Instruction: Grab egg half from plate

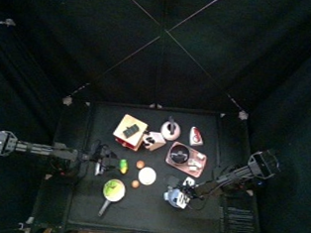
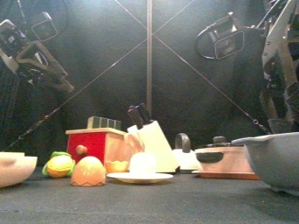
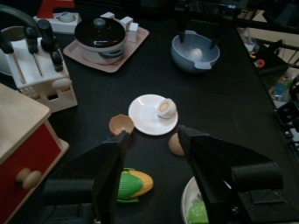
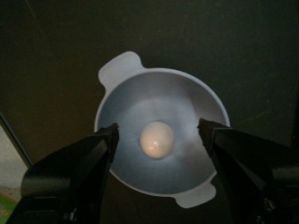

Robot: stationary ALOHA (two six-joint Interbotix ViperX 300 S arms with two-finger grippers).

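A white egg half [image 3: 166,108] lies on the small white plate [image 3: 142,121] in the middle of the table; it also shows on the plate [image 2: 140,178] as a pale mound [image 2: 142,164]. My left gripper [image 3: 149,162] is open and empty, a short way back from the plate. A second white egg-shaped piece [image 4: 156,140] lies at the bottom of the grey bowl [image 4: 176,96]. Above that bowl hangs my right gripper [image 4: 158,131], open, one jaw on each side of the piece and apart from it. From above, the plate [image 1: 147,175] sits left of the bowl [image 1: 180,197].
Two brown eggshell halves [image 3: 121,124] [image 3: 176,144] lie by the plate, with a corn cob [image 3: 135,184] nearer me. A knife block [image 3: 41,66], a wooden box with a red drawer [image 2: 96,144], a pot on a pink tray [image 3: 103,35] and a white pan [image 2: 12,168] stand around.
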